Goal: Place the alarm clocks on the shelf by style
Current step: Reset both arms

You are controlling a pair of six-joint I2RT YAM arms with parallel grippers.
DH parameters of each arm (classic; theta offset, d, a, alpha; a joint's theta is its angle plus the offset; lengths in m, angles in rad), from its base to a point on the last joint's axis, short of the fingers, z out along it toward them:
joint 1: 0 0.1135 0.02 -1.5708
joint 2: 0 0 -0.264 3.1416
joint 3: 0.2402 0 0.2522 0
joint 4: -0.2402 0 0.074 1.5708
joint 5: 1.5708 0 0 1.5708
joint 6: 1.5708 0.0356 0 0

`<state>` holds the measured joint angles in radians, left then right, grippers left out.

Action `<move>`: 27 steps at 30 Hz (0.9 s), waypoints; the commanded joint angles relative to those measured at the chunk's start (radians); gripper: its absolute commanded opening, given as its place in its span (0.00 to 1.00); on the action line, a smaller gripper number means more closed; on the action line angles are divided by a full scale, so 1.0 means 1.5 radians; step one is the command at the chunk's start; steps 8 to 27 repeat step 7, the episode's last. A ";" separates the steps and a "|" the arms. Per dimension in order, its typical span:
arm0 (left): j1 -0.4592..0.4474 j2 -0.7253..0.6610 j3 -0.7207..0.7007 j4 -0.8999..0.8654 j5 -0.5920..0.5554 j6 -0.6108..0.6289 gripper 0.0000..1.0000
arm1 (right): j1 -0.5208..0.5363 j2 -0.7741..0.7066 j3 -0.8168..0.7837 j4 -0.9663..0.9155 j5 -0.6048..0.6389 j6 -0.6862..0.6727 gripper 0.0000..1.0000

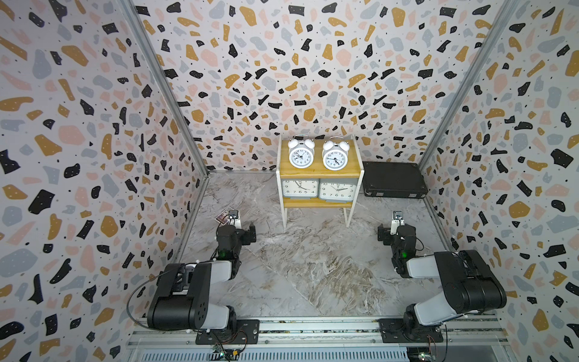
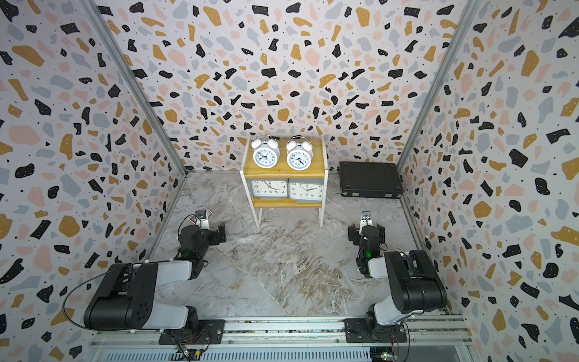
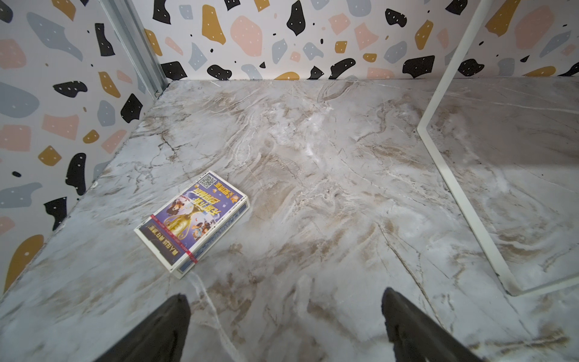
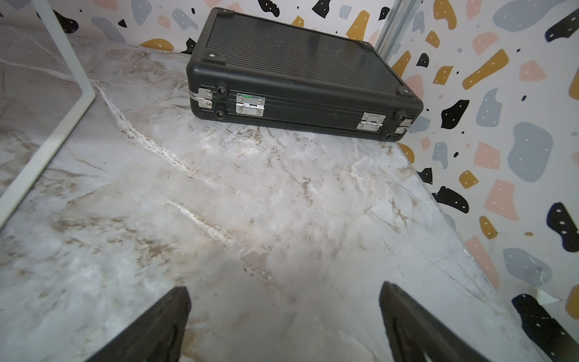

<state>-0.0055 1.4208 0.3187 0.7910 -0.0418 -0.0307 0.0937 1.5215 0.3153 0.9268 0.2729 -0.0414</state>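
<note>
The boards of the shelf (image 1: 319,173) were seen to be light, smooth wood, set in a thin white-painted metal frame. On it, the twin-bell clocks (image 1: 301,155) (image 1: 335,156) were finished in glossy white, and the grey clocks (image 1: 300,188) (image 1: 337,191) below in matt plastic. Beside the shelf, the black case (image 4: 297,59) was ribbed and matt, with shiny metal hinges (image 4: 250,105). The bench (image 1: 313,266) was smooth, marble-patterned and faintly sheened.

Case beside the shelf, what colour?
Black case, ribbed lid; right wrist view shows it best.
</note>
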 commanded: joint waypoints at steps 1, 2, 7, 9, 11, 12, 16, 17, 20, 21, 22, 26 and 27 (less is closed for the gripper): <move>0.004 0.001 0.005 0.029 0.004 -0.001 0.99 | -0.002 -0.004 0.013 -0.003 -0.002 0.008 0.99; 0.004 0.001 0.006 0.029 0.004 -0.001 0.99 | -0.002 -0.004 0.013 -0.003 -0.002 0.008 0.99; 0.004 0.002 0.004 0.032 0.005 -0.001 0.99 | -0.002 -0.004 0.013 -0.003 -0.002 0.008 0.99; 0.004 0.002 0.004 0.032 0.005 -0.001 0.99 | -0.002 -0.004 0.013 -0.003 -0.002 0.008 0.99; 0.004 0.002 0.004 0.032 0.005 -0.001 0.99 | -0.002 -0.004 0.013 -0.003 -0.002 0.008 0.99; 0.004 0.002 0.004 0.032 0.005 -0.001 0.99 | -0.002 -0.004 0.013 -0.003 -0.002 0.008 0.99; 0.004 0.002 0.004 0.032 0.005 -0.001 0.99 | -0.002 -0.004 0.013 -0.003 -0.002 0.008 0.99; 0.004 0.002 0.004 0.032 0.005 -0.001 0.99 | -0.002 -0.004 0.013 -0.003 -0.002 0.008 0.99; 0.004 0.002 0.004 0.032 0.005 -0.001 0.99 | -0.002 -0.004 0.013 -0.003 -0.002 0.008 0.99; 0.004 0.002 0.004 0.032 0.005 -0.001 0.99 | -0.002 -0.004 0.013 -0.003 -0.002 0.008 0.99; 0.004 0.002 0.004 0.032 0.005 -0.001 0.99 | -0.002 -0.004 0.013 -0.003 -0.002 0.008 0.99; 0.004 0.002 0.004 0.032 0.005 -0.001 0.99 | -0.002 -0.004 0.013 -0.003 -0.002 0.008 0.99; 0.004 0.002 0.004 0.032 0.005 -0.001 0.99 | -0.002 -0.004 0.013 -0.003 -0.002 0.008 0.99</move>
